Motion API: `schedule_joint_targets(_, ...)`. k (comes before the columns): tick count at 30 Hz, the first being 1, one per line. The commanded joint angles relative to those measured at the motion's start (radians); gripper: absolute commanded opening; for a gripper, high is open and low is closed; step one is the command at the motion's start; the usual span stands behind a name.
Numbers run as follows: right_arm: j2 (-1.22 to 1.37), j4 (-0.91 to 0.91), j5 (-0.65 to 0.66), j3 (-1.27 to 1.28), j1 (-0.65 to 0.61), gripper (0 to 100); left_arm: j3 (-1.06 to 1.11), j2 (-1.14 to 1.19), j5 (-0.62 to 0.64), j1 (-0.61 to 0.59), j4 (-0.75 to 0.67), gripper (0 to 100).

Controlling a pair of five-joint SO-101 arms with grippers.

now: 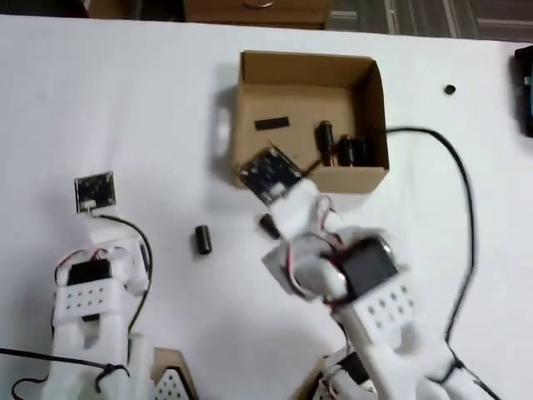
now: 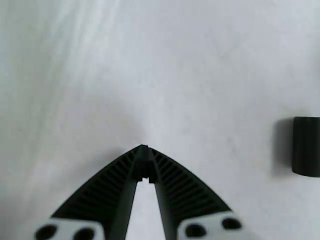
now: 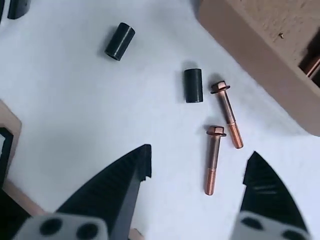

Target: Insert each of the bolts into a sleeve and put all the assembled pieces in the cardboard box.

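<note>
Looking down from high: tan cardboard box (image 1: pixel 300 60) at twelve o'clock on the white table (image 1: pixel 125 100), dark cylindrical pieces (image 1: pixel 346 150) in its four o'clock corner, matte black tubular sleeve (image 1: pixel 202 240) at its seven o'clock. From the left wrist: ribbed, wedge-shaped left gripper (image 2: pixel 144 150) pinched shut. From the right wrist: right gripper (image 3: pixel 200 155) spread wide over two threaded copper bolts (image 3: pixel 227 115), one flanged head just beside a smooth second sleeve (image 3: pixel 193 85).

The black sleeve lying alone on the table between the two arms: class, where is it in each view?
High view: sleeve between the arms, lower left of the cardboard box.
Left wrist view: sleeve partly cut off at the frame edge.
Right wrist view: the sleeve farther from the cardboard box.
Shared landmark, high and right wrist views: that box.
</note>
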Motion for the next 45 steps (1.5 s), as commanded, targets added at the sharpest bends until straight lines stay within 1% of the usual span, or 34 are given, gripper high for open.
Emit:
schedule_joint_targets(1,0.12,-0.082,0.014,-0.005,0.008,29.0,-0.018,0.003,0.008,-0.009,-0.009,2)
schedule_joint_targets(5,0.269,-0.174,0.072,-0.005,0.013,29.0,-0.018,0.003,0.008,-0.009,-0.009,2)
schedule_joint_targets(12,0.495,-0.332,0.163,-0.008,0.067,29.0,-0.018,0.003,0.008,-0.009,-0.009,2)
schedule_joint_targets(15,0.584,-0.358,0.186,-0.031,0.076,29.0,-0.018,0.003,0.008,-0.009,-0.009,2)
schedule_joint_targets(23,0.854,-0.348,0.19,-0.218,0.079,29.0,-0.018,0.003,0.009,-0.009,-0.011,2)
schedule_joint_targets(31,1.093,-0.226,0.19,-0.428,0.081,29.0,-0.018,0.003,0.011,-0.009,-0.011,2)
schedule_joint_targets(37,1.158,-0.196,0.187,-0.47,0.084,29.0,-0.018,0.003,0.011,-0.009,-0.011,2)
schedule_joint_targets(45,1.046,-0.203,0.189,-0.52,0.084,29.0,-0.018,0.003,0.011,-0.009,-0.011,2)
